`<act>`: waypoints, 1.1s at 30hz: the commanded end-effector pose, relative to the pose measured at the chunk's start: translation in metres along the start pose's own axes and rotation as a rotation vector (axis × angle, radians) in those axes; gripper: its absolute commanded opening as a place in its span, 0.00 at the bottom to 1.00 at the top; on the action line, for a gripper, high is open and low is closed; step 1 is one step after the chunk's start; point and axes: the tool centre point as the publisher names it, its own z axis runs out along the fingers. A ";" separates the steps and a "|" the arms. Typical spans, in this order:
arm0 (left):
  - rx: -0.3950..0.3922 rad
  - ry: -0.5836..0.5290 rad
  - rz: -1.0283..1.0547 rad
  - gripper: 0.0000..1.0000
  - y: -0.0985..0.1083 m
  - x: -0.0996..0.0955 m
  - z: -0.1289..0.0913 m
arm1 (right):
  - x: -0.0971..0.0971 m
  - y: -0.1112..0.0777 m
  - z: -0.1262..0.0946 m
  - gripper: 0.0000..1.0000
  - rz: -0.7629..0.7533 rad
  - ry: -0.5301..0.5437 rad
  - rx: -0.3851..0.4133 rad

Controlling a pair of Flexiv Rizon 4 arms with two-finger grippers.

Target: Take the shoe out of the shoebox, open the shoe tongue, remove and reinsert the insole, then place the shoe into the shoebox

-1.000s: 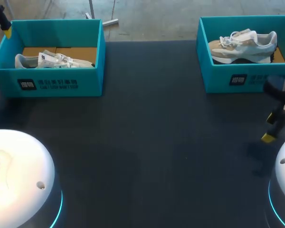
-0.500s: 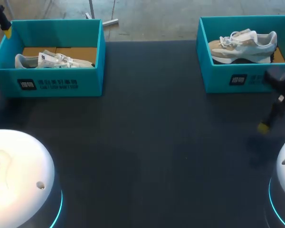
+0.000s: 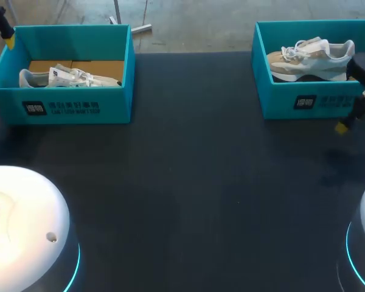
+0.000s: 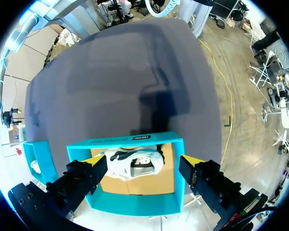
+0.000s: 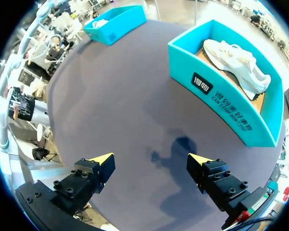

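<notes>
- right gripper (image 5: 151,161): fingers spread wide with nothing between them, over bare dark desk (image 5: 120,96)
- in the head view the right gripper (image 3: 347,121) sits at about 3 o'clock, one yellow tip showing, in front of the near wall of the right shoebox (image 3: 292,100) at its right end; can't tell if it touches the wall
- from the right wrist, the right shoebox (image 5: 221,96) is ahead of the gripper at about 1 o'clock, well apart from the fingers
- right shoe (image 5: 236,60) lies inside that box on its cardboard floor; it is white and beige
- head view: right shoe (image 3: 310,58) has its laces up and its toe toward 9 o'clock
- left gripper (image 4: 142,161): fingers spread, one to each side above the left shoebox (image 4: 135,204), pinching nothing
- left shoe (image 4: 135,166) lies inside that box, under the gap between the fingers and clear of both
- head view: left gripper (image 3: 5,30) is at about 10 o'clock, just outside the far left corner of the left shoebox (image 3: 67,106)
- left shoe (image 3: 67,77) is white and lies along the near wall inside the box
- the two boxes stand well apart, at 10 and 2 o'clock on the desk (image 3: 188,182)
- both shoes are in their boxes, neither one held
</notes>
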 end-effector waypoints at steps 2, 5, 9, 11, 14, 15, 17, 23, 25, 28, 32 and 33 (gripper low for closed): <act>0.000 0.002 0.000 1.00 0.000 0.000 0.000 | -0.005 0.006 0.003 1.00 0.000 0.009 0.012; 0.000 0.002 0.000 1.00 0.000 0.000 0.000 | -0.005 0.006 0.003 1.00 0.000 0.009 0.012; 0.000 0.002 0.000 1.00 0.000 0.000 0.000 | -0.005 0.006 0.003 1.00 0.000 0.009 0.012; 0.000 0.002 0.000 1.00 0.000 0.000 0.000 | -0.005 0.006 0.003 1.00 0.000 0.009 0.012; 0.000 0.002 0.000 1.00 0.000 0.000 0.000 | -0.005 0.006 0.003 1.00 0.000 0.009 0.012; 0.000 0.002 0.000 1.00 0.000 0.000 0.000 | -0.005 0.006 0.003 1.00 0.000 0.009 0.012; 0.000 0.002 0.000 1.00 0.000 0.000 0.000 | -0.007 0.007 0.002 1.00 0.005 0.001 0.015; 0.000 0.002 0.000 1.00 0.000 0.000 0.000 | -0.007 0.007 0.002 1.00 0.005 0.001 0.015; 0.000 0.002 0.000 1.00 0.000 0.000 0.000 | -0.007 0.007 0.002 1.00 0.005 0.001 0.015; 0.000 0.002 0.000 1.00 0.000 0.000 0.000 | -0.065 0.040 -0.010 1.00 0.209 -0.156 0.008; 0.000 0.002 0.000 1.00 0.000 0.000 0.000 | -0.107 0.062 -0.023 1.00 0.226 -0.170 0.000; 0.000 0.002 0.000 1.00 0.000 0.000 0.000 | -0.108 0.062 -0.026 1.00 0.226 -0.174 -0.006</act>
